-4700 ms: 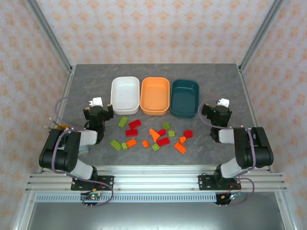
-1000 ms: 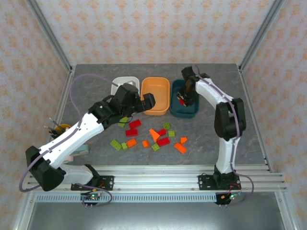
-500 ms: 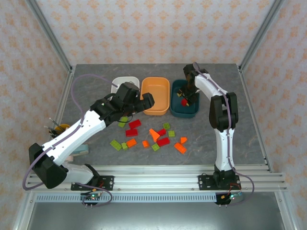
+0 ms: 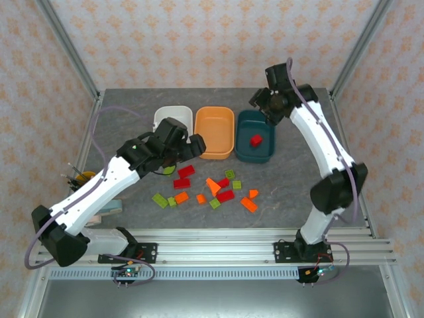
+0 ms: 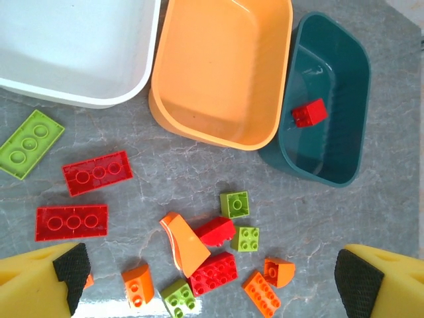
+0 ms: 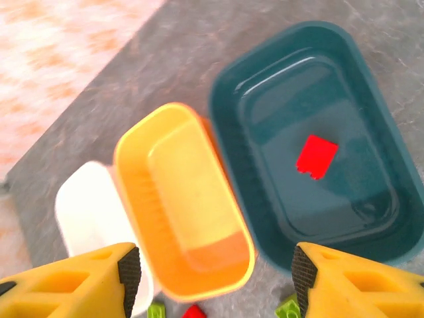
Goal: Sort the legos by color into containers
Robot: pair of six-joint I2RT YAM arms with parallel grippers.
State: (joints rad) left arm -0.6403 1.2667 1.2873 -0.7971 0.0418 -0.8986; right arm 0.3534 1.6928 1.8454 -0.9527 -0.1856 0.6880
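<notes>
Legos (image 4: 225, 195) lie loose on the grey counter (image 4: 298, 172), clustered just in front of three tubs set side by side; the white tub (image 4: 173, 114) is on the left, the orange tub (image 4: 214, 132) in the middle, the dark teal tub (image 4: 258, 122) on the right, each close against its neighbour. One small red brick (image 4: 256, 140) rests on the floor of the teal tub, apart from its walls.

The left gripper (image 4: 196, 146) hangs over the counter by the near corners of the white and orange tubs; seen from its wrist, its yellow fingers (image 5: 40, 278) stand spread wide at the bottom corners, with nothing held between them. Beneath it lie two long red plates (image 5: 97, 173), one behind the other; a long green plate (image 5: 30, 144) sits tilted just in front of the white tub. Further right an orange sloped piece (image 5: 184, 242) touches a red block (image 5: 215, 230); two small green squares (image 5: 234, 204) sit just beside them; several small orange bricks (image 5: 262, 294) and another green one (image 5: 179, 297) lie nearest the arms.

The right gripper (image 6: 215, 270) is raised high above the far end of the teal tub, its arm stretched up and back; its fingers (image 6: 66, 285) are spread well apart and carry nothing; its wrist view looks at a slant down on the teal and orange tubs, with the red brick lying well below.
</notes>
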